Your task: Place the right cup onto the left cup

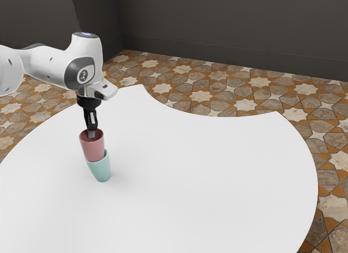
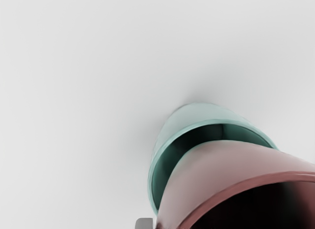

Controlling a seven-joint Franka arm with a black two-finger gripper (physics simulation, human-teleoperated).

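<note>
While pinched at one side of the rim by the black two-finger gripper [image 1: 91, 134], pink tapering cup [image 1: 93, 146] of smooth, opaque material, left of centre in the exterior view, mouth upward. Just below, teal tapering cup [image 1: 101, 170] of like finish, standing on the white, curved-edged bench [image 1: 217, 171], mouth partly hidden by the pink wall. At the lower edge of the wrist view, grey fingertip [image 2: 144, 223] beside the outer pink wall; opposite one presumably within the mouth. Likely reason for such a hold: base left free to enter the lower cup, with no finger between the two. Likely reason for the mouth-up pose: pink base in line with teal opening, taper to taper. Depth of entry unclear from either angle; much pink wall above the teal rim, hence nesting judged incomplete. Step in hand, by judgement: lowering of the pink cup into the teal one, late in the task. Next requirement: short, straight descent, then release and vertical lift. Chief risks: a catch of the base on the teal rim, a slide of the lower cup, or a drag on the stack at withdrawal.
</note>
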